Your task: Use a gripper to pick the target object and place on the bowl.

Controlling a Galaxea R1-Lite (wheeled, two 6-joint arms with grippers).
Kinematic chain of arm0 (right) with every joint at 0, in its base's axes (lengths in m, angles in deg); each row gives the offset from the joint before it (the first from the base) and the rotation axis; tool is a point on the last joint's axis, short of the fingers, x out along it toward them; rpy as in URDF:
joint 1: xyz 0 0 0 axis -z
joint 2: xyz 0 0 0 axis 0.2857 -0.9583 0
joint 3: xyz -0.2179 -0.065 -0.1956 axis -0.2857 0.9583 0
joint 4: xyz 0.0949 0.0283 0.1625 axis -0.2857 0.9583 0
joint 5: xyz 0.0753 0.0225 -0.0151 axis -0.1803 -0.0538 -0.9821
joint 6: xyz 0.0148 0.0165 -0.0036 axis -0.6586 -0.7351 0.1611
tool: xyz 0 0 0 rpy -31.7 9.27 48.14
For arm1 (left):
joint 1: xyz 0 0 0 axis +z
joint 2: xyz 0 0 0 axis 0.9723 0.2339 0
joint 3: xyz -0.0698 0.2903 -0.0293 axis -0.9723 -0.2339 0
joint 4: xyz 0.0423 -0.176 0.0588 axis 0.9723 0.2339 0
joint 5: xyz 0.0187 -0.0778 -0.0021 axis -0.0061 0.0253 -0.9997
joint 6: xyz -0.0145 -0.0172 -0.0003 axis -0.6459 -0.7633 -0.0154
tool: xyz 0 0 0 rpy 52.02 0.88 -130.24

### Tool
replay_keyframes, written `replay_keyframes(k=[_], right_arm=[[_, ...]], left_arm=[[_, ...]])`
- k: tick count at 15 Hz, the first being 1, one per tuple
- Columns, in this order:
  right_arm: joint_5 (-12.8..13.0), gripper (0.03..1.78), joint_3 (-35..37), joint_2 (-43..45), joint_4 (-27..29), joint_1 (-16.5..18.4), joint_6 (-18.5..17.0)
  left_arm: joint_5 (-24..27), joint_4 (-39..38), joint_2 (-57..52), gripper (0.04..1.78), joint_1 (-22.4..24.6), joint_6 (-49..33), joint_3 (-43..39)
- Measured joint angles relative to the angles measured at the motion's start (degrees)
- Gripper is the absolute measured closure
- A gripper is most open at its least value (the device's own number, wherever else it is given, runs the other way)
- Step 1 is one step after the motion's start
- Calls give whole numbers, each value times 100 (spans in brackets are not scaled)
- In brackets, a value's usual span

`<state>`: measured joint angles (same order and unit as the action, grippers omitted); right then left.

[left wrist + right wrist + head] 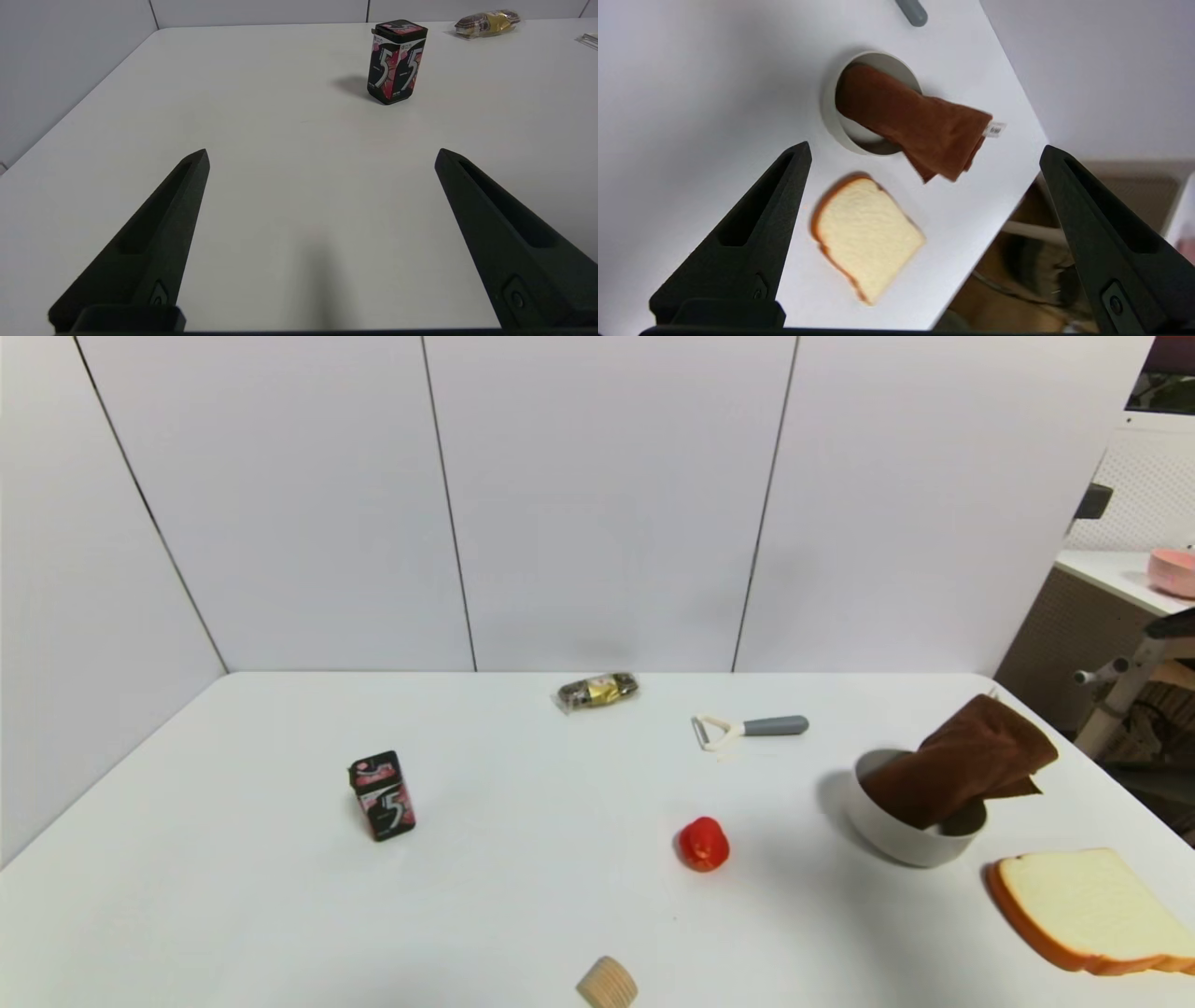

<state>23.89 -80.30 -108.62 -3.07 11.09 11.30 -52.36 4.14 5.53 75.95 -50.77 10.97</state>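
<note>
The dark brown towel (962,767) lies in and across the grey-beige bowl (901,840) at the table's right side, one end inside and the other sticking out past the rim. Both also show in the right wrist view, the towel (920,123) and the bowl (831,112). My right gripper (924,151) is open and empty, high above the table's right edge, apart from the towel. My left gripper (322,156) is open and empty, low over the left part of the table. Only the right gripper shows in the head view.
A bread slice (1088,910) lies by the bowl at the right edge. A red toy (703,845), a peeler (752,728), a wrapped snack (597,692), a black gum box (383,795) and a wooden cylinder (608,983) sit on the white table.
</note>
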Motion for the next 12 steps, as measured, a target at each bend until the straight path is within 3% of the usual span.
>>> replay_keyframes(k=[2, 5, 8, 10, 12], right_arm=[[12, 12, 879, 786, -473, 77, -753], [33, 12, 2470, 2114, -1370, 308, -1517], [100, 12, 3526, 3241, -2194, 624, -2430], [400, 12, 3856, 3773, -2383, 735, -3007], [601, 12, 4152, 4218, -2455, 798, -3326]], left_arm=[[0, 0, 0, 11, 0, -2, 0], [-2, 0, 0, 11, 0, -2, 0], [0, 0, 0, 11, 0, -2, 0], [-2, 0, 0, 11, 0, -2, 0], [0, 0, 0, 11, 0, 0, 0]])
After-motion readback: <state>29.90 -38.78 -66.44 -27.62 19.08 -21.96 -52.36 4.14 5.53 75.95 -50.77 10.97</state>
